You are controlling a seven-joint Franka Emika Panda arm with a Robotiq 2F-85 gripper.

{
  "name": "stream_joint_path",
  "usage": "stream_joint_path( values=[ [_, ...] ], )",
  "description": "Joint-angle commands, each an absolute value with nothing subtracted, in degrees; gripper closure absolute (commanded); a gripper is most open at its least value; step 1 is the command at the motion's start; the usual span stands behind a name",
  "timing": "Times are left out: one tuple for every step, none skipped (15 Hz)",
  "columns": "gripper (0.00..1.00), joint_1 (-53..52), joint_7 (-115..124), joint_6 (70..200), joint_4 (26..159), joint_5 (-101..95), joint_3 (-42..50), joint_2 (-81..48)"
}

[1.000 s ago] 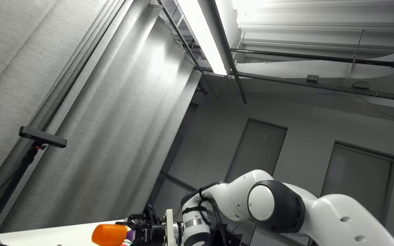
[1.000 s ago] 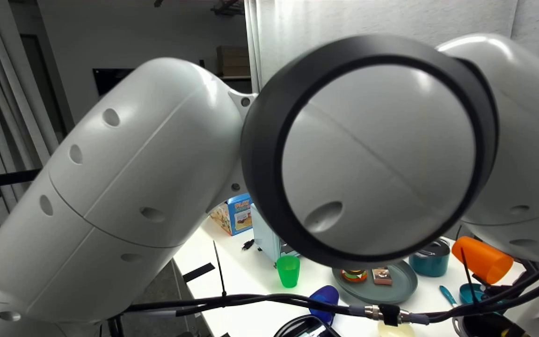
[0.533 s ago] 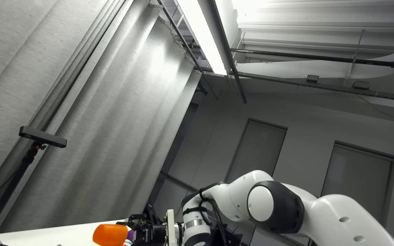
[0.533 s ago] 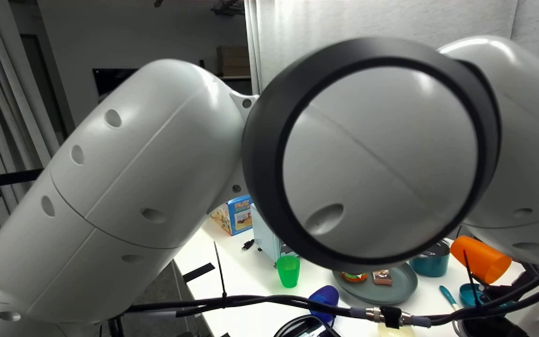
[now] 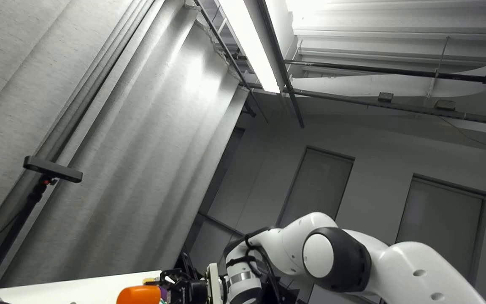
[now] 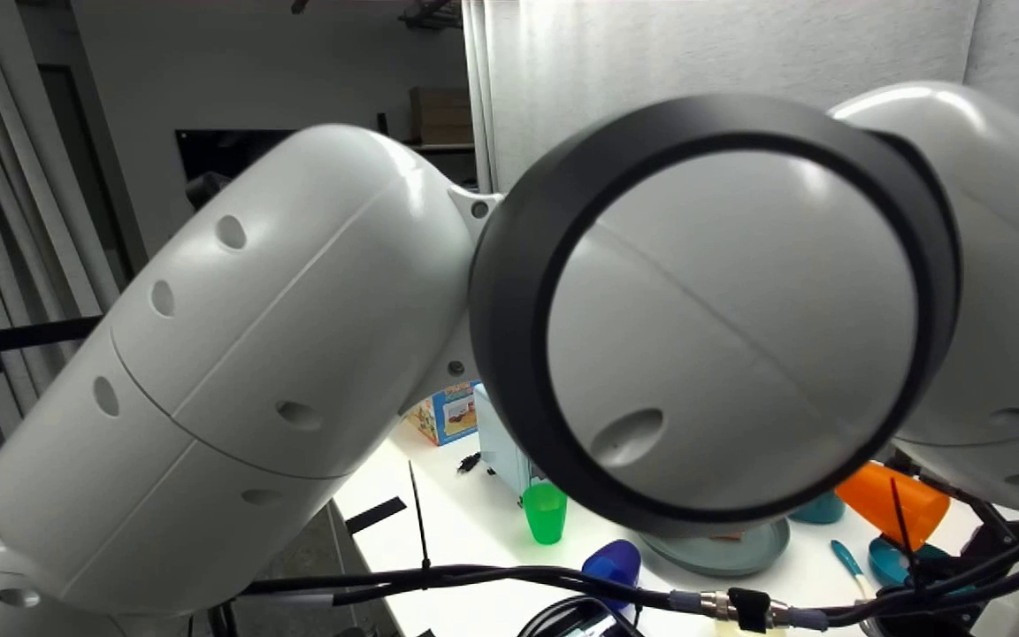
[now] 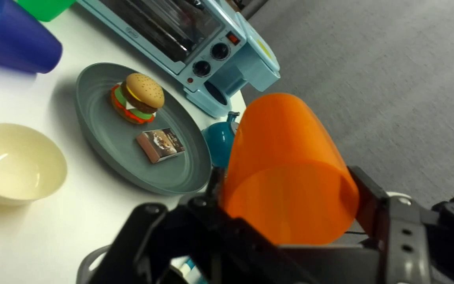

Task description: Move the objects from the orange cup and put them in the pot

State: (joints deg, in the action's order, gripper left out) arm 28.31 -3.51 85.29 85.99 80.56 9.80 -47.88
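My gripper [image 7: 288,181] is shut on the orange cup [image 7: 282,134], with one finger on each side near its rim. The cup is held tilted, its mouth facing back toward the gripper, and no object shows in the visible part of its inside. It also shows in both exterior views [image 5: 139,295] [image 6: 894,502]. A dark pot with a grey rim or handle [image 7: 83,268] is at the bottom left of the wrist view, mostly hidden by the gripper. A teal pot [image 7: 219,142] stands behind the plate. A purple thing [image 5: 163,294] shows beside the gripper, partly hidden.
A grey plate [image 7: 105,130] holds a toy burger [image 7: 140,96] and a small box [image 7: 160,144]. A cream bowl [image 7: 18,161], a blue cup [image 7: 18,43], a green cup [image 6: 546,513] and a light-blue toaster oven [image 7: 195,59] stand around it. A teal-handled utensil [image 6: 846,559] lies nearby.
The arm has moved slightly sideways. The held orange cup has moved down and left in one camera's picture, with its mouth tipped further down. A yellow spot now shows beside the gripper.
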Motion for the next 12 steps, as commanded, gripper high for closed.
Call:
stream_joint_path(
  values=[
    [0.49, 27.6, -8.7, 81.9, 80.3, 73.6, 12.0, -51.0],
    [0.49, 27.6, -10.3, 82.1, 79.7, 71.6, 12.1, -51.2],
    [0.49, 27.7, -11.8, 82.3, 79.0, 69.8, 12.1, -51.5],
    [0.49, 27.8, -13.3, 82.5, 78.4, 68.0, 12.0, -51.8],
    [0.49, 28.0, -14.7, 82.5, 77.7, 66.3, 11.9, -52.1],
    [0.49, 28.1, -15.9, 82.7, 77.0, 64.6, 11.8, -52.4],
    [0.49, 28.3, -17.1, 82.8, 76.4, 63.2, 11.6, -52.7],
    [0.49, 28.4, -18.5, 83.1, 75.9, 61.8, 11.4, -53.0],
    [0.49, 28.5, -20.0, 83.4, 75.3, 60.5, 11.2, -53.2],
    [0.49, 28.5, -22.0, 83.8, 74.7, 58.9, 11.1, -53.5],
    [0.49, 28.5, -23.8, 84.3, 74.1, 57.3, 11.1, -53.8],
    [0.49, 28.4, -25.8, 85.0, 73.4, 55.4, 11.1, -54.1]
  ],
)
